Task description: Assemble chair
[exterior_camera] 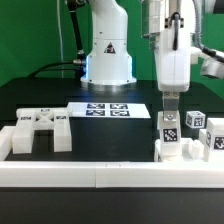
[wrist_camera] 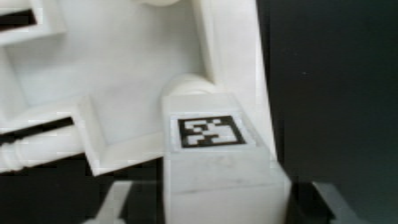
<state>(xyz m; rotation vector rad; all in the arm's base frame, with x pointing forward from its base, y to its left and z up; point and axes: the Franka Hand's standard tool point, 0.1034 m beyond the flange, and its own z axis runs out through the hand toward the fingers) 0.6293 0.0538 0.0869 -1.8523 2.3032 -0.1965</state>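
The gripper (exterior_camera: 170, 113) is hanging down on the exterior view's right, its fingers clasping the top of an upright tagged post (exterior_camera: 170, 130) of the chair. The post is standing directly beneath the gripper, in the lower right of the frame. Its foot is meeting a chunky white block (exterior_camera: 168, 151) just behind the border rail (exterior_camera: 100, 176). The seam there is too small to read, so the two may be joined or merely touching.

In the wrist view the post's black-and-white tag is facing the camera. Grey fingers (wrist_camera: 118, 206) are flanking the post on both sides, and a larger white chair part (wrist_camera: 89, 90) is lying right against it.

In the lower left of the exterior frame a big slotted chair piece (exterior_camera: 40, 131) is resting on the black table (exterior_camera: 150, 95), well apart from the gripper. The marker board (exterior_camera: 110, 108) is lying flat at centre, between that piece and the post. Two small tagged cubes (exterior_camera: 196, 120) are sitting near the post, at the frame's right edge.
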